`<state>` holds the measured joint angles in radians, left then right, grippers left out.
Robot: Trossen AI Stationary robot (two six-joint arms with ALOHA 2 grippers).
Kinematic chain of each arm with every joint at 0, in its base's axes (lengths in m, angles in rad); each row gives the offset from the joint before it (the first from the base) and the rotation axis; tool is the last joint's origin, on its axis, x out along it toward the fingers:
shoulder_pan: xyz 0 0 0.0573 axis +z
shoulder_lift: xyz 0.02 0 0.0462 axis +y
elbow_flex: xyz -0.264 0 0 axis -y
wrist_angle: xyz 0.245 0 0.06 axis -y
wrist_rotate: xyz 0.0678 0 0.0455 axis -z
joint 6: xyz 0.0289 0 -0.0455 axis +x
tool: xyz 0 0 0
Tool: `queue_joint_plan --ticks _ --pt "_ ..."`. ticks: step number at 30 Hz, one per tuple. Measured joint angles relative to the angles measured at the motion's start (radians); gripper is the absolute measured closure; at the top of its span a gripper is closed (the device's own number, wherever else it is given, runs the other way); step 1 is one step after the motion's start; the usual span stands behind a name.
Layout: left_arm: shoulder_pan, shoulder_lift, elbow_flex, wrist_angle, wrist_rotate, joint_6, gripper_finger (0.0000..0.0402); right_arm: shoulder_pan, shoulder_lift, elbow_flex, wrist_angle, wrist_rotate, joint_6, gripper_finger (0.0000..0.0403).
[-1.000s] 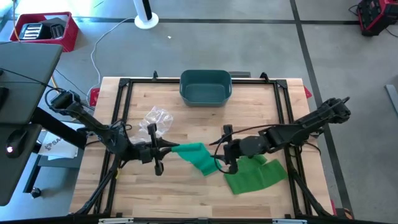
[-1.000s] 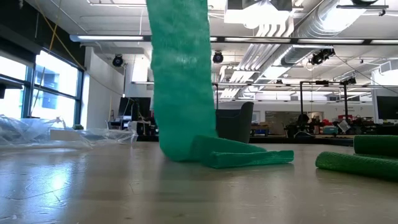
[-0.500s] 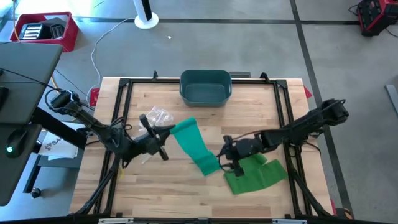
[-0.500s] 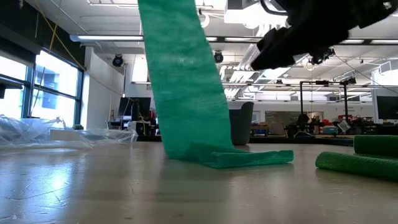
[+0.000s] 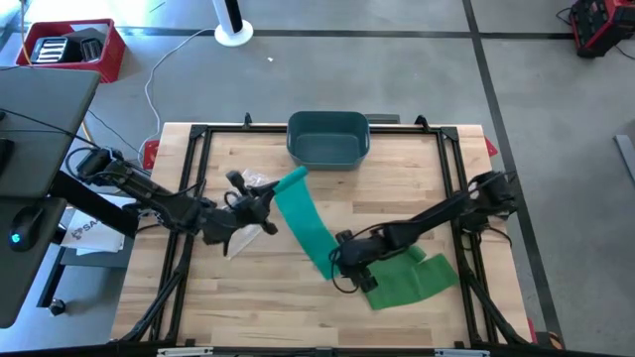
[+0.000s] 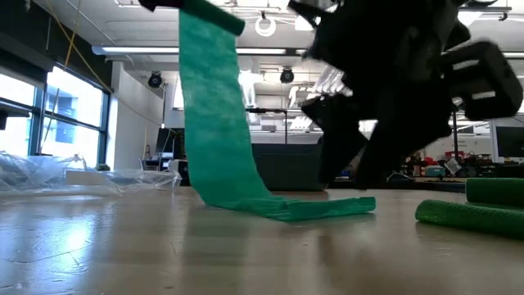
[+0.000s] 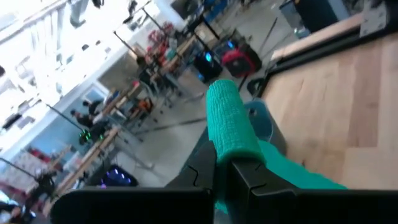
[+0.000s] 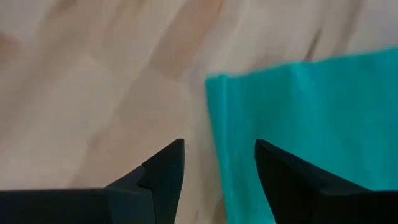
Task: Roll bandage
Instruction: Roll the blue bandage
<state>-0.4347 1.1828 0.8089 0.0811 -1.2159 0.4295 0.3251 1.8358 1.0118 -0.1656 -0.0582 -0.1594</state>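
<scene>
A long green bandage [image 5: 308, 223] rises from the table as a slanting strip [image 6: 213, 123]. My left gripper [image 5: 270, 200], raised at the table's left middle, is shut on its upper end. The strip's lower part [image 6: 319, 208] lies flat on the wood. My right gripper [image 5: 342, 270] hangs low over that lower part, open and pointing steeply down. In the right wrist view the bandage's side edge [image 8: 214, 124] lies between its two fingers [image 8: 168, 165]; I cannot tell whether they touch it. More green bandage [image 5: 407, 280] lies heaped right of it. My left gripper pinches the bandage's bunched upper end [image 7: 229, 127] between its two fingers [image 7: 205, 171], which lie across the strip. The end sticks out past the fingertips. The fingers come about level from the table's left. The strip hangs slack below, its lower part on the table.
A teal bin [image 5: 328, 139] stands at the far edge, in the middle. A crumpled clear plastic wrapper [image 5: 250, 184] lies beside my left gripper. A black frame [image 5: 451, 169] runs round the table. A green roll [image 6: 471, 217] lies at the right in the low view.
My left gripper has gone toward the far edge and turned, carrying the bandage's upper end with it; the strip now slants from there to the table. My right gripper has come down and leftward, close over the bandage's lower part, which stays on the wood.
</scene>
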Motion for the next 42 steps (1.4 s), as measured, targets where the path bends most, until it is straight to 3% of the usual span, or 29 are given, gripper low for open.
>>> queue_joint_plan --ticks 9,14,21,27,35,42 --pt "0.036 0.001 0.000 -0.211 0.085 -0.261 0.0396 -0.057 0.098 0.091 -0.139 -0.093 -0.059 0.0315" --pt "0.035 0.001 -0.011 -0.255 0.103 -0.360 0.0396 -0.052 0.061 0.087 -0.173 -0.056 -0.023 0.0393" --pt "0.032 0.001 -0.053 -0.250 0.123 -0.505 0.0368 0.016 -0.070 0.086 -0.264 0.079 0.056 0.0401" --pt "0.033 0.001 -0.062 -0.239 0.130 -0.559 0.0307 0.083 -0.172 0.086 -0.294 0.193 0.113 0.0402" --pt "0.037 0.001 -0.088 -0.225 0.132 -0.532 0.0219 0.187 -0.301 0.086 -0.318 0.333 0.188 0.0402" --pt "0.070 0.001 -0.238 -0.019 0.184 -0.456 0.0202 0.301 -0.444 0.093 -0.304 0.483 0.211 0.0402"
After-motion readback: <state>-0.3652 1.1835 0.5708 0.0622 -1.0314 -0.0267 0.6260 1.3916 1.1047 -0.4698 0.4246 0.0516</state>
